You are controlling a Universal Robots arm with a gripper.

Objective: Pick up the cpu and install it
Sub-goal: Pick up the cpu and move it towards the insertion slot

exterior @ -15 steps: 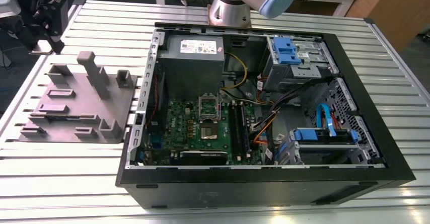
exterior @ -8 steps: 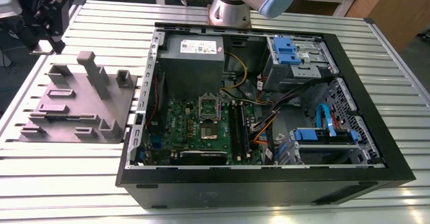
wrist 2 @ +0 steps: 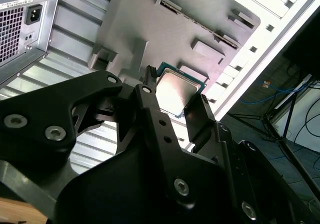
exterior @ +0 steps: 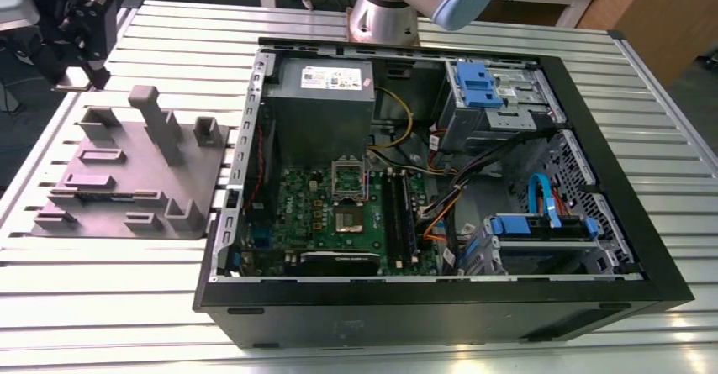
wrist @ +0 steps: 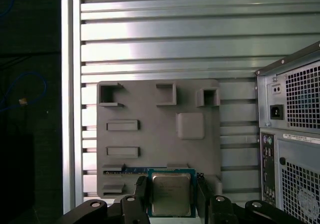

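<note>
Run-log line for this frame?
gripper: shut on cpu | position: above grey holder block, beside computer case | install: not done

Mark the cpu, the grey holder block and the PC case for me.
cpu [wrist: 171,194]: first wrist view, centre of its metal top.
grey holder block [wrist: 150,139]: first wrist view, bare flat face beside the recesses.
PC case [exterior: 449,311]: exterior view, black outer side wall.

We can read nothing with certainty. A white label [exterior: 325,78] sits on the power supply [exterior: 319,118] at the far end of the open computer case [exterior: 449,311], its print too small. A sticker [wrist: 301,138] on the case's back panel and faint marks on the cpu [wrist: 171,194] also defeat us.
</note>
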